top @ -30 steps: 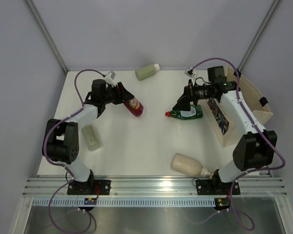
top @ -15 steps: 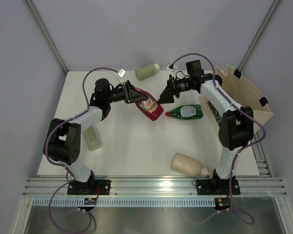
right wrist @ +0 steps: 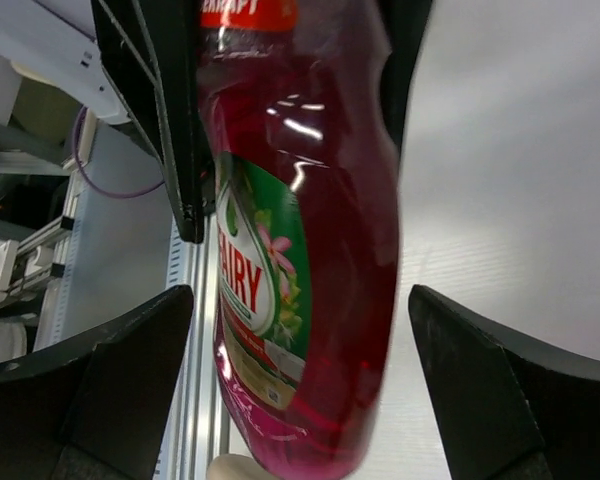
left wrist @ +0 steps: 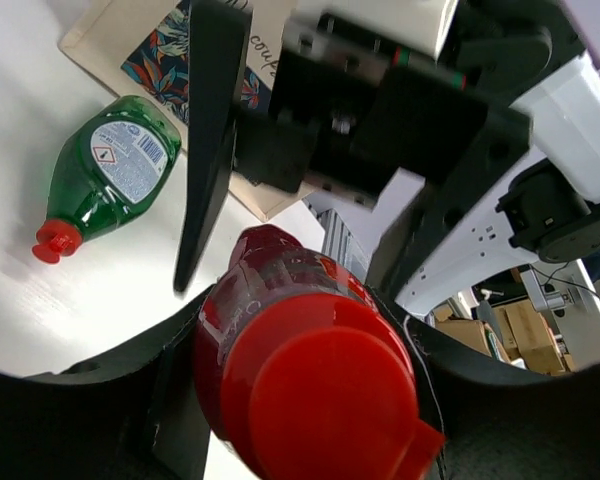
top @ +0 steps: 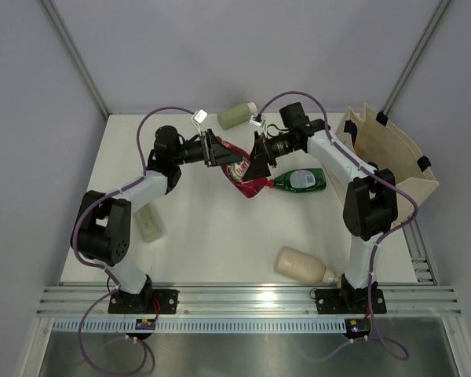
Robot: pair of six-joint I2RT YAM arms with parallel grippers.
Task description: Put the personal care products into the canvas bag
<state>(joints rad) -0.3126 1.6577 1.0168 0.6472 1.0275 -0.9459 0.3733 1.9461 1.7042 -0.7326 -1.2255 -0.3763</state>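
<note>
From above: over the far middle of the desk, my left gripper is clamped on the cap end of a dark red bottle, held clear of the surface. My right gripper sits at the bottle's other side, its jaws spread. A green bottle lies just right of them, cap toward the middle. The canvas bag stands along the right edge, toward the far right corner. One sage cylinder lies at the far edge, a second sage cylinder near the left edge, and a beige bottle toward the near edge.

Left wrist: my left gripper grips the dark red bottle, red cap facing the lens. One of my right fingers stands just beyond it. The green bottle lies beside the canvas bag's printed panel.

Right wrist: my right gripper is wide open, with the dark red bottle between the jaws and a gap on each side. My left gripper's fingers hold its top.
</note>
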